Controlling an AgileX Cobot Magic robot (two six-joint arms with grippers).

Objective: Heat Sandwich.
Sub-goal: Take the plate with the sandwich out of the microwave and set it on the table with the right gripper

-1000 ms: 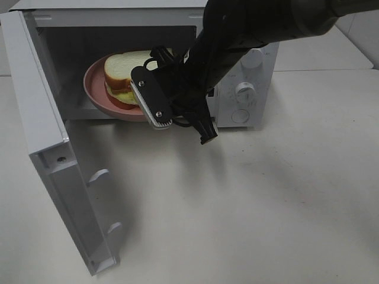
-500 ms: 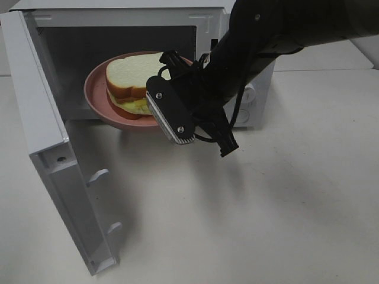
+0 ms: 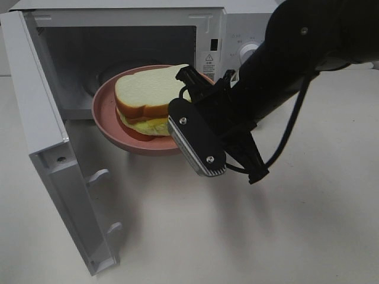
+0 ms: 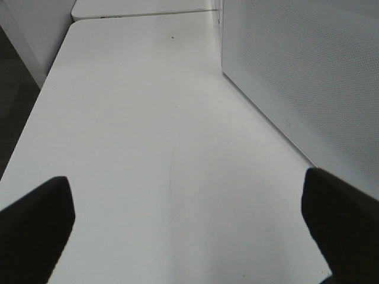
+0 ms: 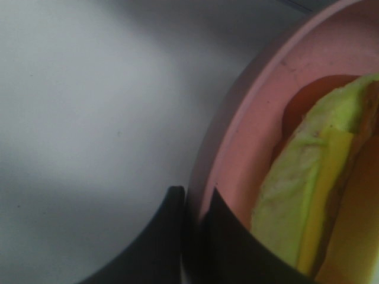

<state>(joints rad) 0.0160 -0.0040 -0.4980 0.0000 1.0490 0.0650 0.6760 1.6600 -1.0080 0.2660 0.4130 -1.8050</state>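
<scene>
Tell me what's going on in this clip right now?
The right gripper is shut on the rim of a pink plate carrying the sandwich. The plate sits at the mouth of the open microwave, sticking out past its front edge, with the door swung wide. The left gripper is open over bare table beside the microwave, holding nothing.

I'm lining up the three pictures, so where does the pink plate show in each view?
Exterior high: the plate sits left of centre, half out of the microwave mouth, carrying the sandwich.
Left wrist: not in it; only the table and the microwave's side.
Right wrist: its rim curves across the right half, pinched by the right gripper.
Shared landmark: the white table.
</scene>
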